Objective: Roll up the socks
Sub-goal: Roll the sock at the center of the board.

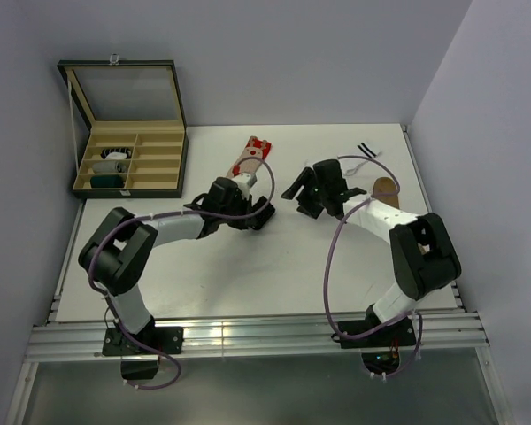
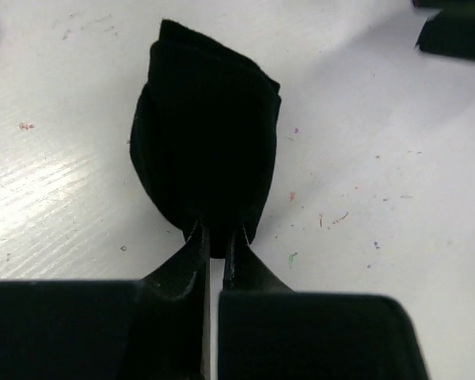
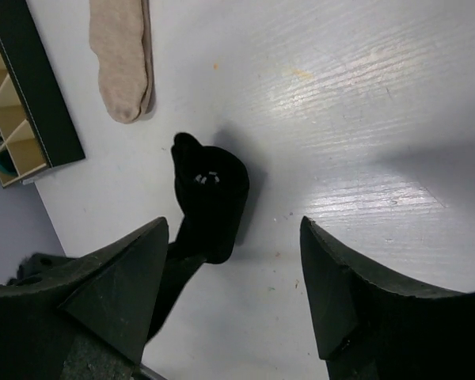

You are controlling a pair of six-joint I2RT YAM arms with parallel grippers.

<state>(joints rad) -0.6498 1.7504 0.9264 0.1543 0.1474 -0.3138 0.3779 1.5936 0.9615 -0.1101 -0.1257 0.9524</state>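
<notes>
A black sock, rolled into a short bundle, lies on the white table. My left gripper is shut on its near end. From above, the roll sits at the tip of the left gripper. The right gripper hovers just to its right, open and holding nothing. In the right wrist view the roll shows small white marks and lies ahead of the open right gripper, apart from both fingers. A beige sock with a red patterned cuff lies flat behind the left gripper.
An open black box with beige compartments stands at the back left, rolled socks in its left cells. A white sock with dark stripes and a brown sock lie at the back right, partly behind the right arm.
</notes>
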